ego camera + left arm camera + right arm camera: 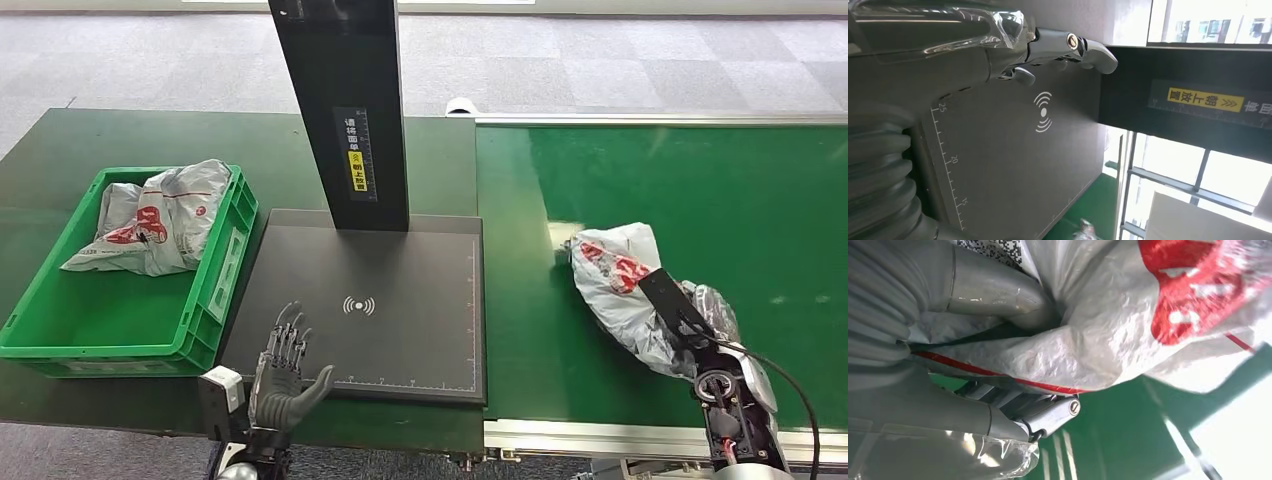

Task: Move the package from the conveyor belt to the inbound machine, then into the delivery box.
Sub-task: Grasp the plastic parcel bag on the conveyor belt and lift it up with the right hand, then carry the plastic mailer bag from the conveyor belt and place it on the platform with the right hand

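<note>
One package [625, 290] just above conveyor belt [700, 200], right hand [690, 320] gripping it

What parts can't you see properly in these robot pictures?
- Right hand: in the head view its fingers are buried in the package.
- Package label: cut off by the right wrist picture's edge.
- Yellow sticker on the scanner post: print small in the head view.
- Green crate: the bags hide part of its floor.

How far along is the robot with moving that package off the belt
Early. The right hand grips the white-and-red package, which is now just above the green conveyor belt. The left hand waits open over the scanner pad, which is bare. Scanning and the green box, already holding one package, remain.
</note>
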